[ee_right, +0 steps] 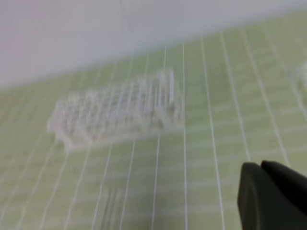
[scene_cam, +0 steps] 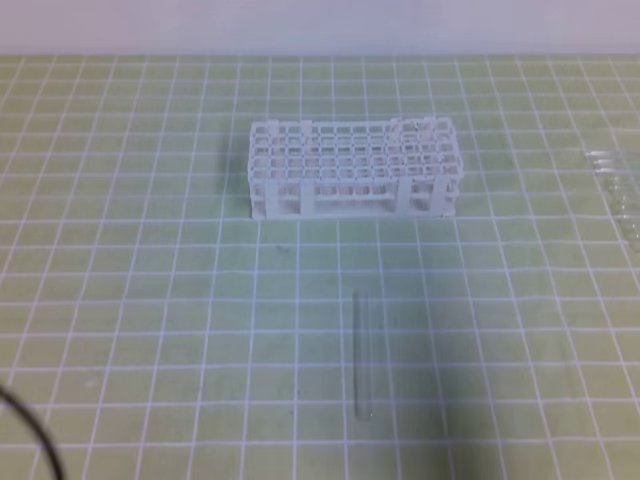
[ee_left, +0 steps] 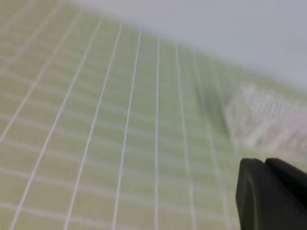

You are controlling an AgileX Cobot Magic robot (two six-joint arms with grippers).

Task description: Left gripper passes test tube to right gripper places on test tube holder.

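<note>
The test tube (scene_cam: 363, 355) lies flat on the green grid mat, pointing toward the white test tube holder (scene_cam: 355, 170) that stands further back at the centre. Neither gripper shows in the exterior view. In the left wrist view my left gripper (ee_left: 265, 165) sits at the lower right with its fingers pressed together and nothing between them; the holder (ee_left: 273, 120) is a blur just above it. My right gripper (ee_right: 260, 167) is also shut and empty, with the holder (ee_right: 117, 112) ahead on the left and faint streaks of the tube (ee_right: 111, 206) low down.
A bunch of clear tubes (scene_cam: 620, 190) lies at the mat's right edge. A black cable loop (scene_cam: 30, 440) curls in the bottom left corner. A pale wall borders the mat's far side.
</note>
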